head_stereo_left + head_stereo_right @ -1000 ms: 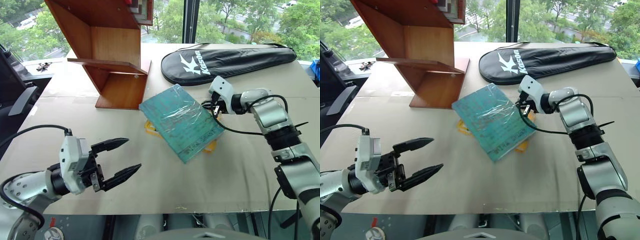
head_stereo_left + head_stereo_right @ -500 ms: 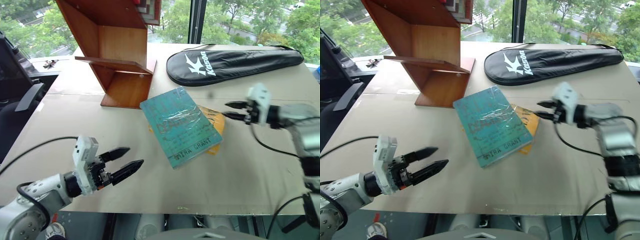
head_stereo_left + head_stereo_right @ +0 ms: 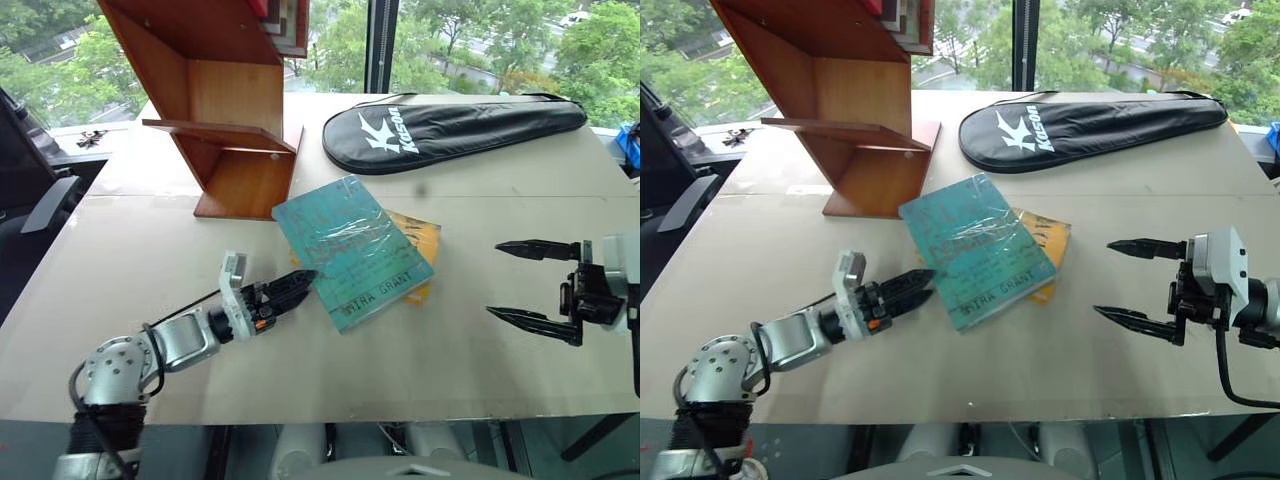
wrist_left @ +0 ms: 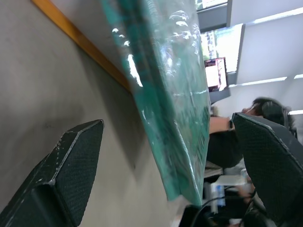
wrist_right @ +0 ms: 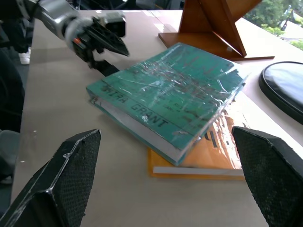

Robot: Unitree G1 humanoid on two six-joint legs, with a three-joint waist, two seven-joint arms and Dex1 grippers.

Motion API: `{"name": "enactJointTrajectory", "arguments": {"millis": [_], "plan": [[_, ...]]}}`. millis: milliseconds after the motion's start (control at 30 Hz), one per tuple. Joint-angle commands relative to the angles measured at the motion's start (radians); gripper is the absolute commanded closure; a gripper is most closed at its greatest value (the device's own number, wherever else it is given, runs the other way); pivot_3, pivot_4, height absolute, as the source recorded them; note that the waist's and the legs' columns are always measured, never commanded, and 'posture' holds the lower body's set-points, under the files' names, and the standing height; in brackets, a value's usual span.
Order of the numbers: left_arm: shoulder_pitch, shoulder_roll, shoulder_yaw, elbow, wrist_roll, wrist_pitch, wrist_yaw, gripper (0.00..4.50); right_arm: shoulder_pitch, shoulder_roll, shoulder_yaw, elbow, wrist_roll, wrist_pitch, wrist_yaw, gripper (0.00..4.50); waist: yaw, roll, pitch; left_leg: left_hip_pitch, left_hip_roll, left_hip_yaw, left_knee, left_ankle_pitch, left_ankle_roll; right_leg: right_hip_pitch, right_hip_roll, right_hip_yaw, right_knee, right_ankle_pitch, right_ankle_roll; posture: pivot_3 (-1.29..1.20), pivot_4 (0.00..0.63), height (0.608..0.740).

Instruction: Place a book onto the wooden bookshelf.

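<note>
Beige board covers the table (image 3: pixel 480 370), matte and flat, with bare open surface along the near edge and at the right. Windows with green trees close the far side.

At far left stands the bookshelf (image 3: pixel 225 110), reddish-brown polished wood, slanted flat boards forming angled compartments; its base rests on the table just beyond the book's far corner.

Left gripper (image 3: pixel 908 287): low over the table, pointing at the book's left edge. Its black tapered fingers are parted, with the tips at or just short of that edge; contact cannot be confirmed. The left wrist view shows the book's edge between the two spread fingers (image 4: pixel 71 165).

The book (image 3: pixel 352 250), thin, teal-green and rectangular, wrapped in glossy wrinkled plastic, lies at the table's centre, tilted on top of a yellow-orange book (image 3: pixel 420 240) that protrudes at its right side. Dark lettering runs along its near edge.

Beyond the books lies a black zipped racket bag (image 3: pixel 450 118), long and oval.

Right gripper (image 3: pixel 530 280): well to the right of the books, above bare table, fingers spread wide, holding nothing.
</note>
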Motion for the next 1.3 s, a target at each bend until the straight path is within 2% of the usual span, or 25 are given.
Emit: {"name": "enactJointTrajectory", "arguments": {"millis": [33, 133, 233, 367, 400, 533, 700, 733, 800, 867, 900, 967, 1067, 1133, 1233, 1300], "plan": [[-0.102, -0.115, -0.050, 0.089, 0.049, -0.016, -0.007, 0.00, 0.035, 0.004, -0.031, -0.080, 0.017, -0.006, -0.054, 0.11, 0.020, 0.000, 0.000, 0.000, -0.001, 0.000, 0.000, 0.000, 0.000, 0.000, 0.000, 0.000, 0.000, 0.000, 0.000, 0.00, 0.150, 0.740], [-0.129, -0.160, -0.052, 0.124, 0.083, 0.013, -0.062, 0.78, 0.065, 0.000, -0.051, -0.108, 0.029, -0.001, -0.082, 0.00, 0.018, -0.001, -0.001, -0.001, -0.001, 0.000, 0.001, 0.000, -0.001, 0.000, 0.001, 0.001, -0.001, 0.000, 0.000, 0.00, 0.150, 0.740], [-0.135, -0.184, -0.042, 0.146, 0.097, 0.036, -0.094, 2.14, 0.088, -0.008, -0.072, -0.122, 0.049, 0.001, -0.095, 0.00, 0.015, -0.001, -0.001, -0.001, -0.001, 0.000, 0.001, 0.000, -0.001, 0.000, 0.001, 0.002, -0.001, 0.000, 0.000, 0.00, 0.150, 0.740], [-0.134, -0.199, -0.042, 0.159, 0.144, 0.056, -0.139, 4.21, 0.107, -0.013, -0.079, -0.129, 0.069, 0.002, -0.103, 0.00, 0.016, -0.001, -0.001, -0.001, -0.001, 0.000, 0.001, 0.000, -0.001, 0.000, 0.002, 0.001, -0.001, 0.000, 0.000, 0.00, 0.150, 0.740], [-0.132, -0.201, -0.035, 0.159, 0.149, 0.057, -0.147, 4.37, 0.109, -0.013, -0.077, -0.127, 0.071, 0.000, -0.105, 0.00, 0.016, -0.001, -0.001, 0.000, -0.001, 0.000, 0.001, 0.000, 0.000, 0.000, 0.002, 0.001, -0.001, 0.000, 0.000, 0.00, 0.150, 0.740], [-0.090, -0.162, 0.019, 0.066, 0.105, 0.092, -0.169, 4.37, 0.107, -0.010, -0.064, -0.121, 0.072, -0.010, -0.113, 0.00, 0.012, -0.001, -0.001, -0.001, -0.001, 0.000, 0.001, -0.001, 0.001, 0.000, 0.002, 0.002, -0.001, 0.000, 0.000, 0.00, 0.150, 0.740], [-0.041, 0.016, 0.110, -0.184, 0.016, 0.134, -0.211, 4.37, 0.078, 0.005, -0.040, -0.082, 0.067, -0.028, -0.120, 0.00, 0.004, -0.004, 0.002, -0.001, 0.001, -0.001, -0.001, 0.000, 0.000, -0.001, 0.002, 0.002, -0.001, 0.000, 0.000, 0.00, 0.150, 0.740], [-0.072, 0.088, 0.131, -0.273, 0.081, 0.117, -0.260, 4.37, 0.068, 0.009, -0.034, -0.061, 0.059, -0.040, -0.120, 0.00, 0.005, -0.004, 0.002, -0.001, 0.001, -0.001, -0.001, 0.000, -0.001, -0.001, 0.002, 0.001, -0.001, 0.000, 0.000, 0.00, 0.150, 0.740], [-0.146, 0.254, 0.124, -0.438, 0.317, 0.012, -0.417, 4.37, 0.038, 0.018, -0.027, -0.016, 0.051, -0.057, -0.123, 0.00, 0.017, -0.008, 0.004, -0.001, 0.001, -0.001, -0.001, 0.000, -0.001, -0.001, 0.001, 0.001, -0.001, -0.002, -0.003, 0.00, 0.150, 0.740], [-0.211, 0.411, 0.066, -0.517, 0.600, -0.178, -0.571, 4.37, 0.000, 0.025, -0.014, 0.033, 0.039, -0.076, -0.126, 0.00, 0.020, -0.007, 0.005, -0.002, -0.001, -0.001, 0.000, 0.000, -0.001, -0.001, 0.001, 0.000, -0.003, -0.003, -0.004, 0.00, 0.150, 0.740], [-0.231, 0.453, 0.043, -0.526, 0.693, -0.253, -0.624, 4.37, -0.013, 0.027, -0.008, 0.050, 0.033, -0.085, -0.127, 0.00, 0.020, -0.006, 0.005, -0.002, -0.001, 0.000, 0.000, 0.000, -0.001, -0.001, 0.001, 0.001, -0.003, -0.003, -0.004, 0.00, 0.150, 0.740], [-0.320, 0.470, 0.023, -0.499, 0.763, -0.332, -0.680, 4.37, -0.042, 0.031, 0.008, 0.083, 0.022, -0.098, -0.129, 0.00, 0.019, 0.001, 0.002, -0.001, -0.004, 0.003, -0.001, 0.000, 0.000, 0.000, 0.003, 0.003, -0.005, -0.003, -0.004, 0.00, 0.150, 0.740], [-0.627, 0.490, -0.102, -0.400, 1.085, -0.581, -0.705, 4.37, -0.123, 0.042, 0.035, 0.144, 0.007, -0.123, -0.141, 0.00, 0.023, -0.008, 0.009, -0.003, -0.005, 0.001, -0.001, -0.001, 0.001, -0.001, 0.004, 0.002, -0.005, -0.003, -0.004, 0.00, 0.150, 0.740], [-0.761, 0.496, -0.176, -0.329, 1.257, -0.721, -0.744, 4.37, -0.166, 0.050, 0.038, 0.165, 0.016, -0.128, -0.150, 0.00, 0.021, -0.008, 0.009, -0.007, -0.004, 0.001, 0.000, -0.001, 0.001, -0.005, 0.007, 0.002, -0.005, -0.002, -0.003, 0.00, 0.150, 0.740], [-0.924, 0.550, -0.279, -0.209, 1.480, -0.776, -0.788, 4.37, -0.202, 0.055, 0.047, 0.192, -0.001, -0.154, -0.152, 0.00, 0.015, -0.007, 0.009, -0.007, -0.007, 0.003, -0.002, -0.001, 0.001, -0.007, 0.008, 0.003, -0.005, -0.001, 0.002, 0.00, 0.150, 0.740], [-0.989, 0.585, -0.315, -0.149, 1.556, -0.778, -0.846, 4.37, -0.219, 0.063, 0.060, 0.202, -0.013, -0.169, -0.158, 0.00, 0.013, -0.006, 0.009, -0.007, -0.009, 0.003, -0.001, -0.001, 0.001, -0.008, 0.007, 0.005, -0.003, -0.004, 0.007, 0.00, 0.150, 0.740]]}}
